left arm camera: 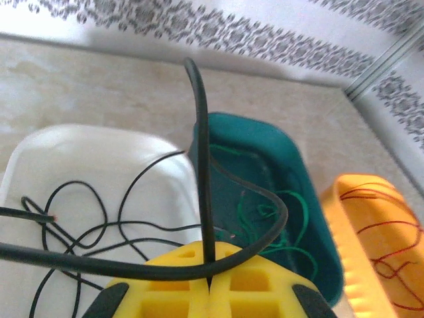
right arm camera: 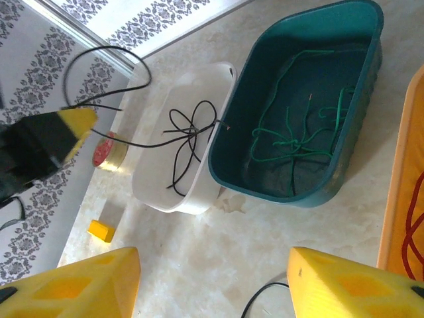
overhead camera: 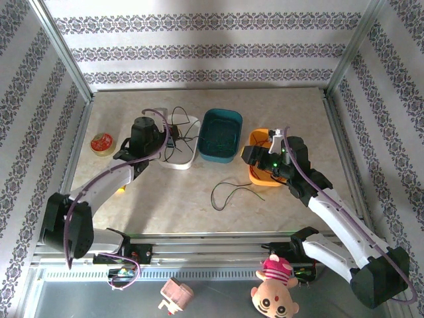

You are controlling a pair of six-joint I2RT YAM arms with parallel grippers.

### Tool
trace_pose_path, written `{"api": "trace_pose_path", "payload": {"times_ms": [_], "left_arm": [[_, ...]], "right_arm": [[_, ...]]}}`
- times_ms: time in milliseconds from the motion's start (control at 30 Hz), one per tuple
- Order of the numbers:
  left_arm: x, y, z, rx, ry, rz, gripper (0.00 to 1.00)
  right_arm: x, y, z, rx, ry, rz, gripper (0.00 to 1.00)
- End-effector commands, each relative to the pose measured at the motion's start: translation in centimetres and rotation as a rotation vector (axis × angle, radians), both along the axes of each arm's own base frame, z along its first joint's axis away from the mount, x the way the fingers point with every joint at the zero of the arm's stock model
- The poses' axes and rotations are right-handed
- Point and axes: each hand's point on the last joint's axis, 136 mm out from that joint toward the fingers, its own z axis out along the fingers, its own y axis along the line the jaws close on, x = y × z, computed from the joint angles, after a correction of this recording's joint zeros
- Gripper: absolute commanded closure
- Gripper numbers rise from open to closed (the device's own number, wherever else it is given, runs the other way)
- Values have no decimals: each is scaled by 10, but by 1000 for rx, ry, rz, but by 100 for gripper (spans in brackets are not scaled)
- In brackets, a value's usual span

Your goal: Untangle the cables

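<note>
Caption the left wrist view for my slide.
Left claw pinching a black cable at the white tray; teal bin and orange bin alongside.

Robot test cell, lab-type setup: aluminium frame posts [overhead camera: 67,56], wallpaper-patterned panels [overhead camera: 199,50] on three sides, marble-look tabletop [overhead camera: 159,205], metal mounting rail [overhead camera: 212,246] at near edge, plush doll [overhead camera: 273,288] lying beyond the rail

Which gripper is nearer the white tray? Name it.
Left. The left gripper is above the white tray; the right gripper is by the orange tray, beyond the teal tray.
</note>
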Motion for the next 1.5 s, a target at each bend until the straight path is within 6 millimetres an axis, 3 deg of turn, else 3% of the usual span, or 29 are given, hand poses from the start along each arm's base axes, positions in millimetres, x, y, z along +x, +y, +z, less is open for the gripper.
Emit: {"api": "trace_pose_path", "payload": {"times_ms": [0, 100, 133, 233, 333, 467, 600, 700, 867, 1000, 1133, 1267, 1400, 1467], "left_arm": [[13, -3, -27, 15, 31, -10, 93], [19, 7, -56, 88, 128, 45, 37], [21, 18, -60, 123, 140, 98, 28], [18, 48, -54, 236, 149, 240, 18], [7, 44, -36, 326, 112, 202, 17], [-27, -3, -28, 395, 84, -45, 17], [-97, -72, -56, 431, 144, -453, 16], [-144, -106, -85, 439, 227, -650, 16], [-174, -140, -125, 405, 322, -750, 15], [-181, -170, -142, 431, 325, -828, 9], [-173, -180, -159, 566, 296, -828, 3], [-165, -178, -177, 683, 284, -799, 1], [-155, -162, -200, 828, 302, -716, 1], [-152, -152, -210, 904, 322, -675, 8]], "right_arm": [[-3, 4, 3, -26, -6, 49, 40], [-6, 6, 2, -52, 5, 79, 39], [-6, 6, 2, -64, 9, 80, 40], [-7, 2, -3, -94, 16, 71, 40], [-7, 1, -7, -102, 23, 67, 39], [-3, 1, -15, -116, 44, 61, 39], [4, -9, -27, -152, 76, -5, 39], [7, -16, -32, -168, 90, -44, 39], [8, -20, -33, -177, 97, -56, 39], [7, -22, -32, -184, 95, -60, 39], [4, -25, -33, -194, 99, -62, 39], [2, -29, -35, -204, 105, -71, 39], [3, -32, -37, -207, 112, -82, 39], [3, -33, -38, -207, 112, -86, 39]]}}
